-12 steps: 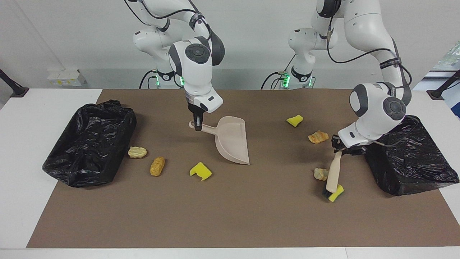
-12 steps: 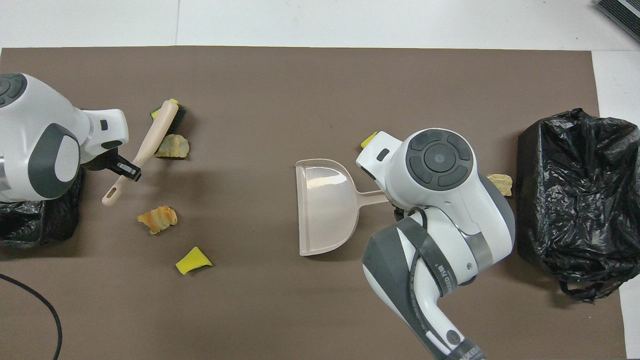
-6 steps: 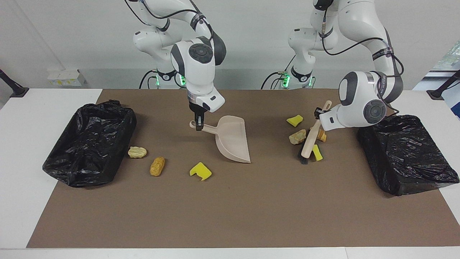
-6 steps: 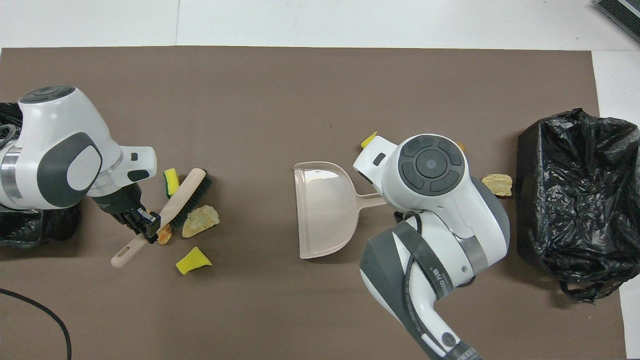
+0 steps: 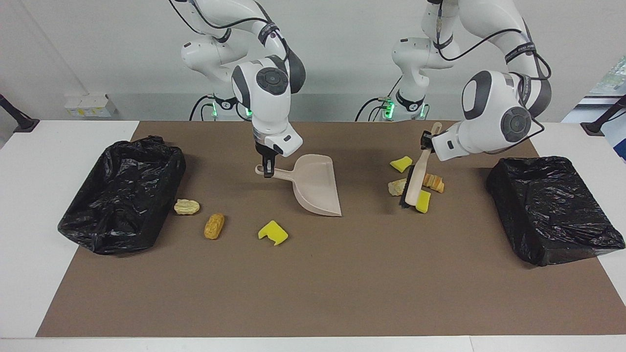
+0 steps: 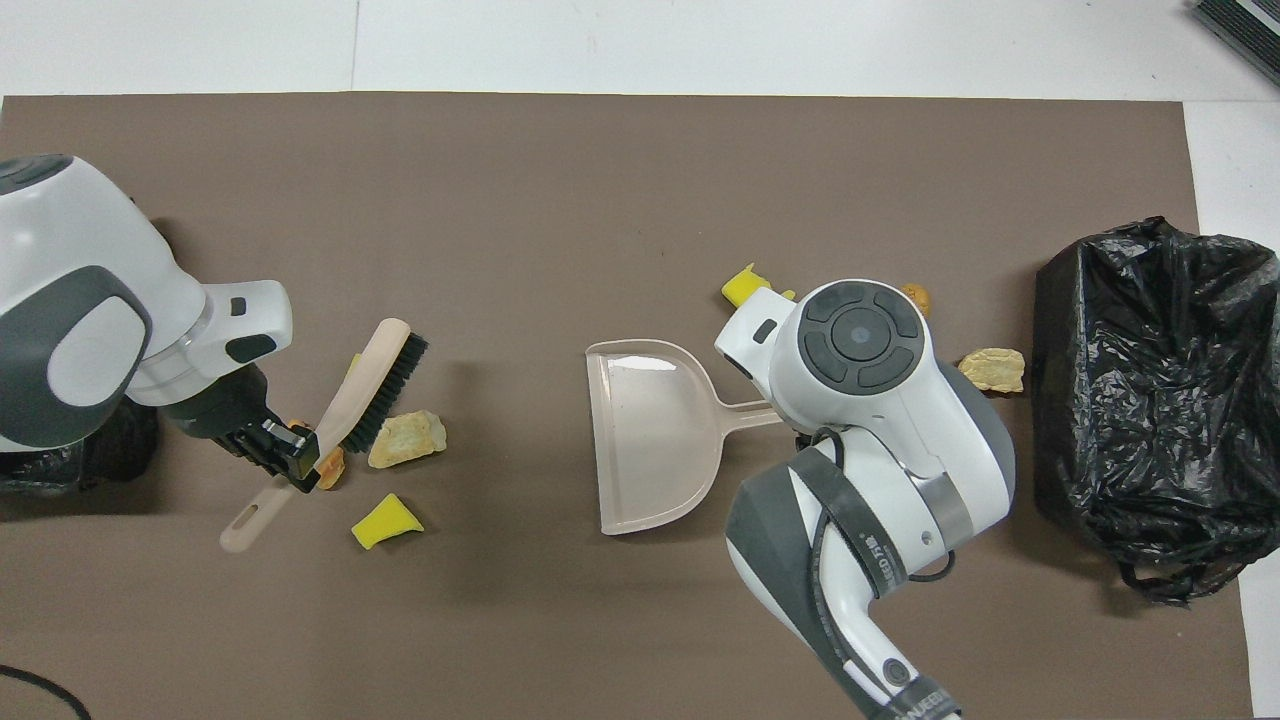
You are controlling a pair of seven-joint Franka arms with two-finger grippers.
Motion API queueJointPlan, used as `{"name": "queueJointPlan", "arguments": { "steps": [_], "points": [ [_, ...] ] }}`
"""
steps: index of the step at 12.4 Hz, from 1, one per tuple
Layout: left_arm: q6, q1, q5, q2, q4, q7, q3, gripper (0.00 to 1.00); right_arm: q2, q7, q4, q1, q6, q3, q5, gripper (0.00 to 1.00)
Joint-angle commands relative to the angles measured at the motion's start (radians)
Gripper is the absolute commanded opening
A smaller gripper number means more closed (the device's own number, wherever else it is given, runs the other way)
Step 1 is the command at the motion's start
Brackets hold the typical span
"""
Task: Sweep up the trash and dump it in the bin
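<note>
1. The trash lies in 2 groups on the brown mat [image 5: 313, 293]. Toward the left arm's end, 4 pieces cluster together: a yellow wedge-shaped sponge chunk [image 5: 401, 163] nearest the robots, a tan crusty lump [image 5: 395, 187], an orange crusty lump [image 5: 434, 182] and a yellow sponge chunk [image 5: 423, 201] beneath the raised brush head.
2. Toward the right arm's end lie 3 pieces, apart from one another: a notched yellow sponge chunk [image 5: 273, 232], an orange-brown oblong lump [image 5: 214, 225] with its long axis running toward and away from the robots, and a pale tan lump [image 5: 187, 207] just beside the bin.
3. The beige brush with black bristles [image 5: 413, 186] is tilted, head in the air above the cluster, handle rising toward the robots.
4. The left gripper [image 5: 427, 142] is clamped on the brush handle.
5. The beige plastic dustpan [image 5: 315, 188] has its mouth facing the left arm's end and its handle pointing toward the right arm's end.
6. The right gripper [image 5: 267, 169] pinches the dustpan handle.
7. A black-bagged bin [image 5: 122, 193] sits at the right arm's end, and another black-bagged bin [image 5: 552, 210] at the left arm's end.
</note>
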Motion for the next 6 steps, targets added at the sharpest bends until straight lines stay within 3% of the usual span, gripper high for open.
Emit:
{"name": "queueJointPlan", "arguments": {
  "steps": [1, 3, 6],
  "points": [
    [-0.041, 0.011, -0.018, -0.061, -0.024, -0.072, 0.015, 0.0, -0.034, -0.004, -0.042, -0.005, 0.017, 0.009, -0.012, 0.0],
    [0.019, 0.03, 0.015, -0.094, -0.08, -0.18, 0.015, 0.0, -0.033, -0.003, -0.043, -0.002, 0.036, 0.008, -0.017, 0.0],
    [0.268, 0.086, 0.096, -0.18, -0.302, -0.236, 0.013, 0.0, -0.034, -0.001, -0.049, -0.002, 0.046, 0.008, -0.025, 0.0]
  ]
}}
